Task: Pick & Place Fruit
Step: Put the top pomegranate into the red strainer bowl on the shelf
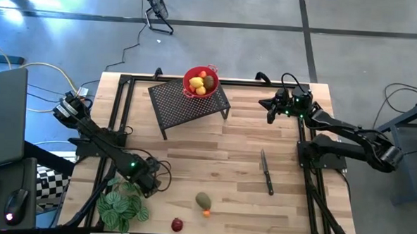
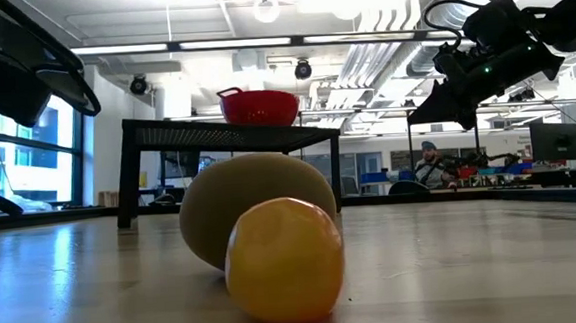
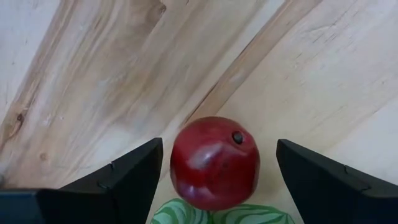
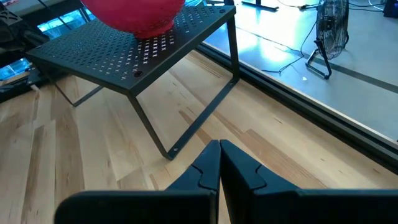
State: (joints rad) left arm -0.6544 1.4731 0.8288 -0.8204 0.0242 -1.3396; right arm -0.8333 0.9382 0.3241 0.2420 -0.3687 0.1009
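1. Two dark fingers point(image 3: 124, 180) of the left gripper point(image 1: 149, 179) stood spread wide, with nothing between them but air and the red fruit point(image 3: 214, 163) framed in the gap, not yet touched
2. That dark red ball lay on the near edge of the table point(image 1: 242, 154), just to the right of the leafy plant point(image 1: 122, 205) and a little nearer and to the right of the left gripper; a striped leaf tip showed under it in the left wrist view
3. It looked round rather than long, so it offered no axis to line up on; glossy skin, a small dark stem dimple turned up and to one side
4. Judged by position, the left arm was far the closer; the right gripper point(image 1: 271, 114) hung at the far right with its fingers pressed together, empty, well apart from this fruit
5. An olive-green oval point(image 1: 203, 200) with a tiny orange fruit point(image 1: 206, 213) touching it sat just right of the red one
6. Several pieces already lay in the red mesh bowl point(image 1: 200, 82) on the black rack point(image 1: 188, 102), far centre, so that seemed the likely place for this one
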